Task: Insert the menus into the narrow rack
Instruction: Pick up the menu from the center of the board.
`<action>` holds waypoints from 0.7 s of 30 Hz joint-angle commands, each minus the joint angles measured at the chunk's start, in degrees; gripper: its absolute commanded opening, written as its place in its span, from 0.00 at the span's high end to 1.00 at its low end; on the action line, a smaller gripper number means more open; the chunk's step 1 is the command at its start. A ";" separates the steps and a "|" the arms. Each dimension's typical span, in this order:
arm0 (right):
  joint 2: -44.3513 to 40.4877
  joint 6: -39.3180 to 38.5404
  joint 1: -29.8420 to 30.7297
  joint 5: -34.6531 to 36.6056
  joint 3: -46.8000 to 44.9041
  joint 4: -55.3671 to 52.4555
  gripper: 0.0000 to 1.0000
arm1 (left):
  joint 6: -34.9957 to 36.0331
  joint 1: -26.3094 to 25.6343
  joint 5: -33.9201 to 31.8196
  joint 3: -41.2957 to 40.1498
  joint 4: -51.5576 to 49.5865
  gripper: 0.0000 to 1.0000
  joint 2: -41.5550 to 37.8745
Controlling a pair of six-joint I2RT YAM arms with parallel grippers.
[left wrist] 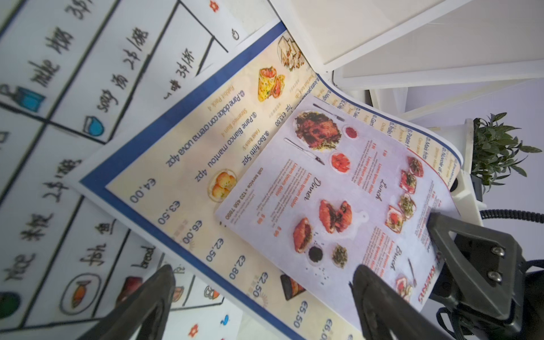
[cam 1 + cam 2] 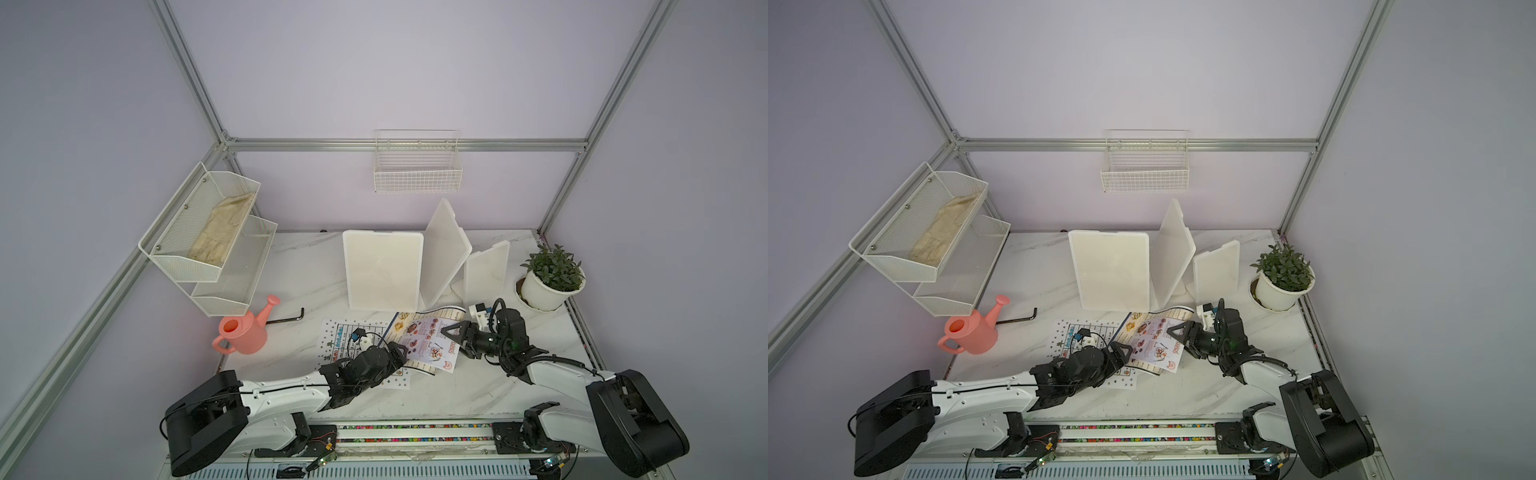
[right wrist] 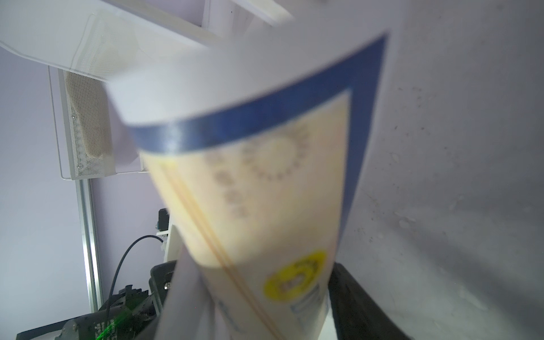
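Menus piled on the marble table, both arms on them

Right gripper (image 2: 451,338) is clamped on the blue-bordered menu (image 1: 188,164) and leaflet (image 2: 432,345), lifting that edge; left gripper (image 1: 259,294) gapes wide over the grid-table menu (image 2: 338,336).

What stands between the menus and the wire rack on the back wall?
Three upright white boards on the table, directly behind the menus; the rack hangs above and beyond them.

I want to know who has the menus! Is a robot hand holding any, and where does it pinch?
The right gripper pinches the blue-bordered menu and small leaflet together at their right edge. The left gripper is open, holding nothing.
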 commanded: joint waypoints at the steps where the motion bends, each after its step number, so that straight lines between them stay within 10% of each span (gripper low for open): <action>1: 0.70 0.89 0.56 -0.36 1.16 -0.86 0.35 | -3.41 -0.69 -2.55 -1.14 7.08 0.08 2.08; 21: 0.26 0.73 1.38 0.07 1.03 -1.69 0.35 | -11.72 -6.59 -4.66 -3.52 7.17 0.05 3.51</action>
